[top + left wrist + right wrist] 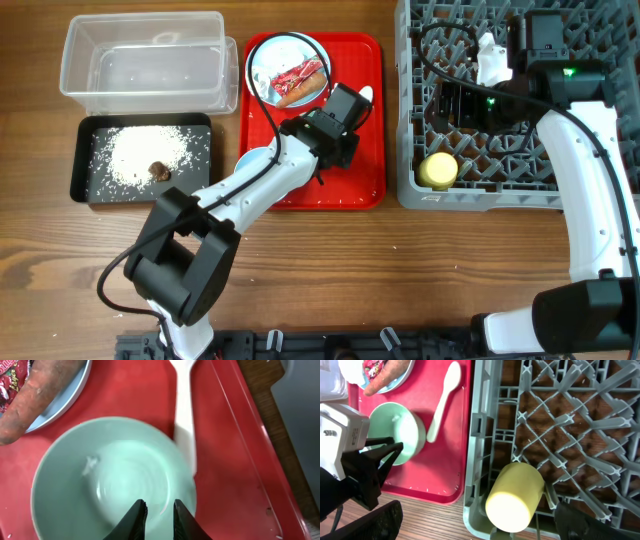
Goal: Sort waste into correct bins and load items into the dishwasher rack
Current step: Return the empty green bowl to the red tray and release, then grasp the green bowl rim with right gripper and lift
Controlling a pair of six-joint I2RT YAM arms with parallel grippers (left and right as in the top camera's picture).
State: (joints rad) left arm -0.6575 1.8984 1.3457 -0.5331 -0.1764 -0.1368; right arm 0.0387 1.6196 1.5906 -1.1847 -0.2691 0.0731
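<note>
A wooden desk point(400, 270) carries a grey dish rack point(480, 198) at the right and a red tray point(365, 170) just beside it. A pale green bowl point(65, 470) sits empty and upright on the tray. A white spoon point(184, 410) lies alongside its rim, and a yellow cup point(515, 495) lies tipped over in the rack's near corner. The bowl looks light, stiff and smooth, so probably slippery, and its rim seems the surest place to pinch. The left arm point(250, 190) reaches across the tray with its wrist bent down. The left jaws hang over the inside of the bowl near its closer rim, parted by a narrow gap and holding nothing. The right arm point(585, 170) stretches over the rack. The right jaws are parted wide.
</note>
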